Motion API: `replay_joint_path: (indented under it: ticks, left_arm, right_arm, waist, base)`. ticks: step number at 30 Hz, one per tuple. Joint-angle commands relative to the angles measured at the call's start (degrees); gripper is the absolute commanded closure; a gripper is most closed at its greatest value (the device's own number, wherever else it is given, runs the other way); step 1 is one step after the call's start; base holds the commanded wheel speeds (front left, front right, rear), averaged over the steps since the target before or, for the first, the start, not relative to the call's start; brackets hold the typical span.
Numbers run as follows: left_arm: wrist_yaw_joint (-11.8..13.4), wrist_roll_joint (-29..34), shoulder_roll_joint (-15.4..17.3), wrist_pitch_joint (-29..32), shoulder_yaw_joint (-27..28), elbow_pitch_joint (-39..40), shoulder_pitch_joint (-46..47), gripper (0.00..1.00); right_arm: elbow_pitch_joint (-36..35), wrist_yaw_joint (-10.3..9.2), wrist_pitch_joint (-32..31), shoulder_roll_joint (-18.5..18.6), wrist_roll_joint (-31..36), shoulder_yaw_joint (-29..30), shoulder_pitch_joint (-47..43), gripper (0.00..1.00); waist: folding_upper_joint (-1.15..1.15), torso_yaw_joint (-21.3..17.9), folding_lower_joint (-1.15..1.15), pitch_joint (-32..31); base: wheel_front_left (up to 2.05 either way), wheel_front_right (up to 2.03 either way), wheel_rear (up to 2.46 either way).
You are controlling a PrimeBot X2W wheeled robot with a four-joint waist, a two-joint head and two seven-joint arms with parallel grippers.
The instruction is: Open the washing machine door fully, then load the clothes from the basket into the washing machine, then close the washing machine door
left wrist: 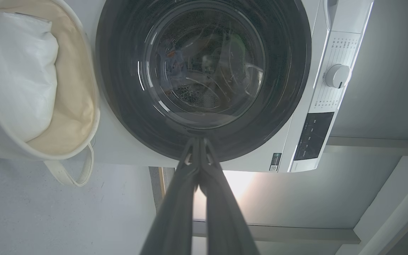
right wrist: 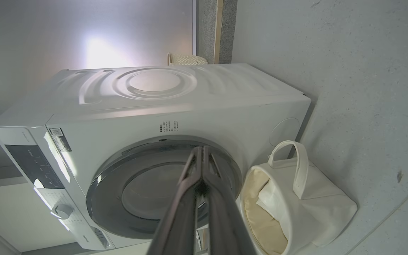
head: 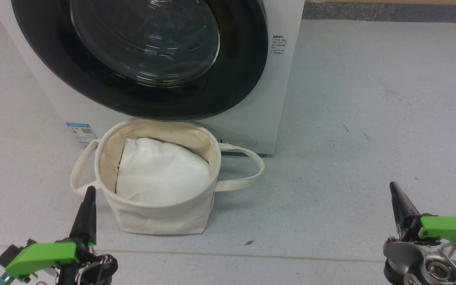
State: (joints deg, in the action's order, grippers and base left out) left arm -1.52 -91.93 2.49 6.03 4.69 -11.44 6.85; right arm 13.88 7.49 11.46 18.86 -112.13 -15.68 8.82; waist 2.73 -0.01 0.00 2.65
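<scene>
- Head view: the left gripper (head: 90, 190) has its two dark fingers pressed together, clasping nothing.
- The right gripper (head: 393, 186) is likewise clenched and empty, with bare grey floor (head: 350, 138) ahead of its fingertips.
- The basket (head: 156, 219) stands on the floor just to the right of the left fingers and well to the left of the right fingers.
- One of its loop handles (head: 78, 172) lies by the left fingertip; whether they touch cannot be told.
- A plain white liner cloth (head: 160, 174) lies bunched inside the basket.
- Beyond the basket, farther out from both pairs of fingertips, stands the washing machine (head: 285, 79), with a blue label sticker (head: 80, 132) low on its front.
- The washing machine door (head: 149, 51) sits shut, flat against the front.
- Left wrist view: the joined fingertips line up with the lower edge of the door's black ring, and the basket lies off to their left.
- Through the glass, straight past those fingertips, the clothes (left wrist: 175, 60) show dimly as bluish fabric with orange flecks inside the drum.
- A white control knob (left wrist: 337, 76) sits far to the right of the fingers.
- Right wrist view: the closed fingers point at the door's rim, with the basket just to their right.
</scene>
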Motion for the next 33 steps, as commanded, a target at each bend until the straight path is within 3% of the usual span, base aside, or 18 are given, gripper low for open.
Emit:
replay_joint_path:
  ticks: [1, 33]
  left_arm:
    - [0.07, -0.04, 0.41, 0.40, 2.09, 2.24, 0.56, 1.00]
    - [0.08, -0.04, 0.40, 0.40, 2.09, 2.30, 0.54, 1.00]
  right_arm:
    - [-2.25, 0.00, 0.41, 1.72, -0.40, -0.84, 0.72, 1.00]
    - [-3.07, 0.00, 1.94, 3.18, -1.96, -2.65, 0.93, 1.00]
  waist:
    - [0.00, 0.00, 0.00, 0.00]
    - [0.00, 0.00, 0.00, 0.02]
  base:
    - [0.00, 0.00, 0.00]
    - [0.00, 0.00, 0.00]
